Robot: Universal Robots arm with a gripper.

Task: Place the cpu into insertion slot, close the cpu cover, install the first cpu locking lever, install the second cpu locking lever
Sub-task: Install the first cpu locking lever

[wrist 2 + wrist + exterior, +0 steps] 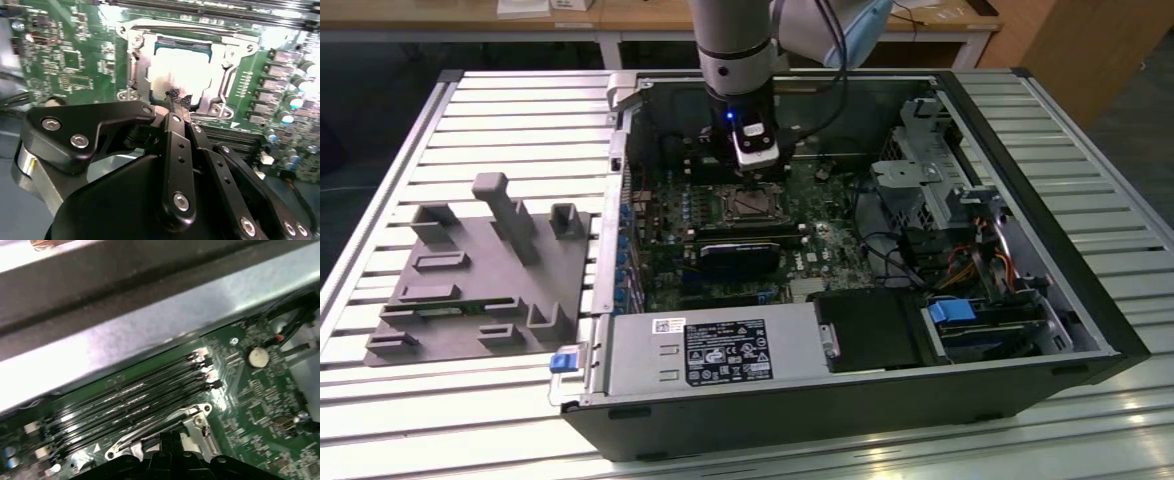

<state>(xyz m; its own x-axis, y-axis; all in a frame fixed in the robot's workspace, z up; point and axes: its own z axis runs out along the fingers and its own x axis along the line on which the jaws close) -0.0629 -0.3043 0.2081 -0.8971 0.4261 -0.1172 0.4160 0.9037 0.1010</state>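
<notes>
The cpu (pixel 177 70) lies flat in the insertion slot (pixel 724 205), its pale metal top showing through a square window. The silvery cpu cover (pixel 227 75) lies down over it as a frame. A thin wire lever (pixel 190 29) runs along one edge of the cover. My gripper (pixel 179 99) is shut with nothing between its fingers, the tips hanging just over the socket's near edge. In the exterior view the gripper (pixel 754 172) reaches down into the open computer case, right above the slot. In the first wrist view the fingertips (pixel 170 437) sit by the socket's corner.
The motherboard lies inside an open case (pixel 1067 300). Memory slots (pixel 130 395) run beside the socket, under the case wall (pixel 150 330). A black block (pixel 740 258), the power supply (pixel 720 350) and a drive cage (pixel 941 180) surround it. A grey fixture (pixel 487 270) stands at the exterior view's left.
</notes>
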